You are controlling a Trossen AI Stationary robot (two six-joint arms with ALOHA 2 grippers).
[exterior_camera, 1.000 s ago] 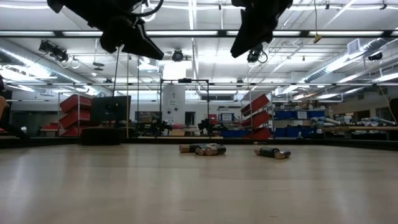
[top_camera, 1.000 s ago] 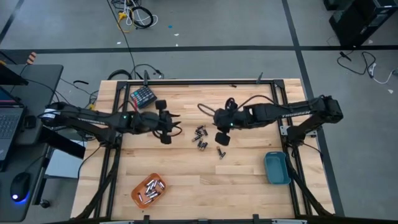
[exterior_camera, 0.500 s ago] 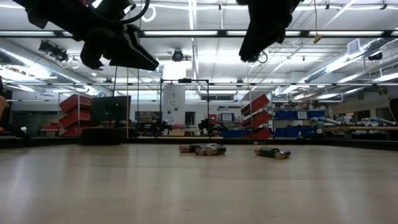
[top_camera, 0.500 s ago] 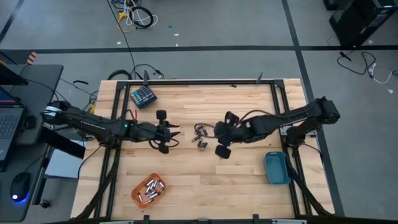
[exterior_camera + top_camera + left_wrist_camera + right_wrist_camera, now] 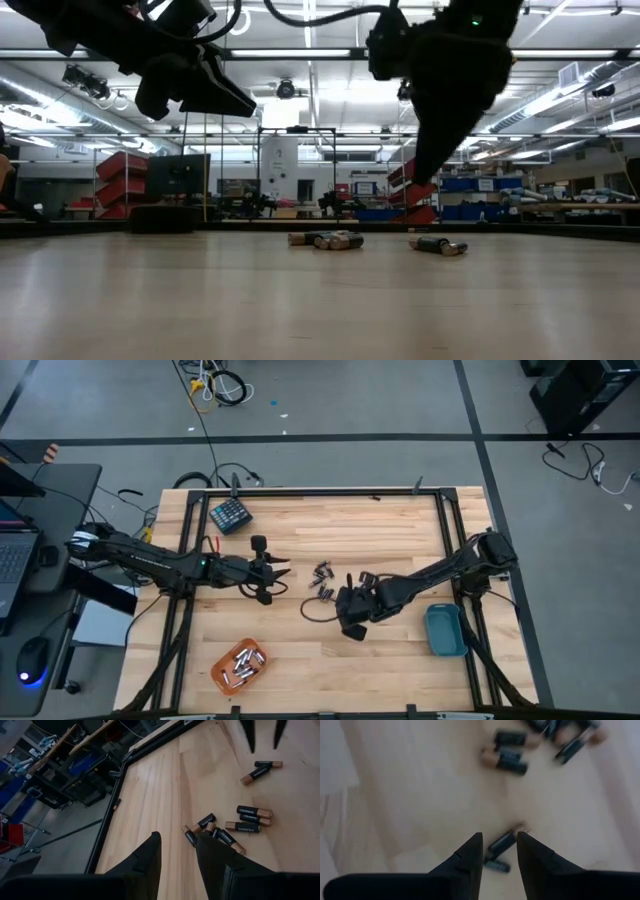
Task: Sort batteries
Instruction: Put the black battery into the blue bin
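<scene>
Several loose batteries [image 5: 322, 582] lie flat in a cluster on the wooden table [image 5: 300, 650], also seen as a cluster of batteries [image 5: 220, 827] in the left wrist view. Two more batteries [image 5: 499, 851] lie apart from them. My right gripper [image 5: 499, 836] hangs open just above these two, pointing steeply down, one finger on either side and touching neither. The right gripper [image 5: 349, 608] covers them in the high view. My left gripper [image 5: 284, 574] stands open and nearly level, raised above the table, left of the cluster. Nothing is between the left gripper [image 5: 179, 837] fingers.
An orange tray [image 5: 238, 665] holding several batteries sits at the near left. A blue tray [image 5: 445, 630] stands at the near right. A dark teal keypad-like block [image 5: 229, 514] lies at the far left. Bare wood lies between the trays.
My right gripper has swung from over the cluster toward the table's near edge and come down steeply, tipping further downward, until it hangs over the two separate batteries. My left gripper has sunk a little and drifted toward the near edge. No battery has moved.
</scene>
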